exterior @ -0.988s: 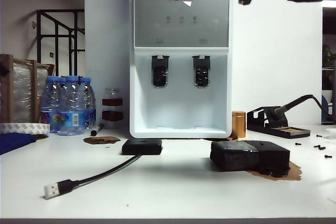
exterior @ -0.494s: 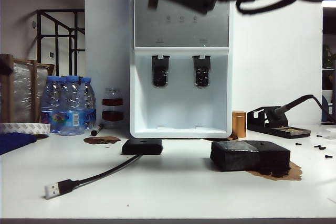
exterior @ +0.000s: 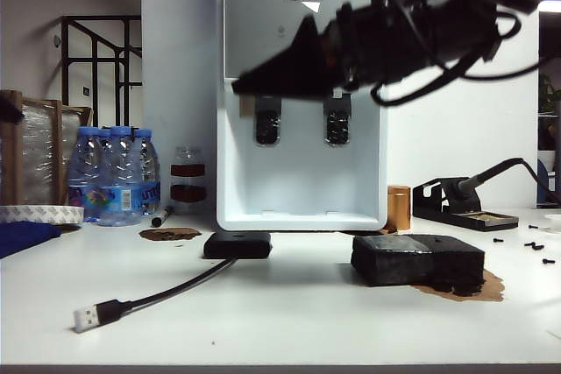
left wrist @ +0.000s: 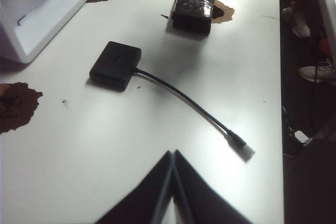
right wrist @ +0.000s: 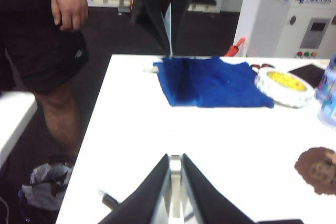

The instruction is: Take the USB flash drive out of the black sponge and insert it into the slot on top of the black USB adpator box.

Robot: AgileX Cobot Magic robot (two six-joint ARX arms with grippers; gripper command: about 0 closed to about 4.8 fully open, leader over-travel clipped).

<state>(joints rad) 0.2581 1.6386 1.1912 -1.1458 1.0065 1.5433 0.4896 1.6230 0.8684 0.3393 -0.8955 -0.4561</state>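
Across the exterior frame's upper middle, the right gripper (exterior: 241, 85) points left, fingers closed on the flash drive. Lower right lies the black sponge (exterior: 417, 259), long axis sideways. The left gripper (left wrist: 172, 153), closed, hovers empty.

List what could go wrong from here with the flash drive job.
1. The right gripper hangs shut, high above the table, so it must open before reaching the black sponge.
2. The USB flash drive is small between the fingers, so the insertion may miss the slot.
3. The black USB adpator box lies loose; pushing may shift it. The left gripper, shut, is not bracing it.
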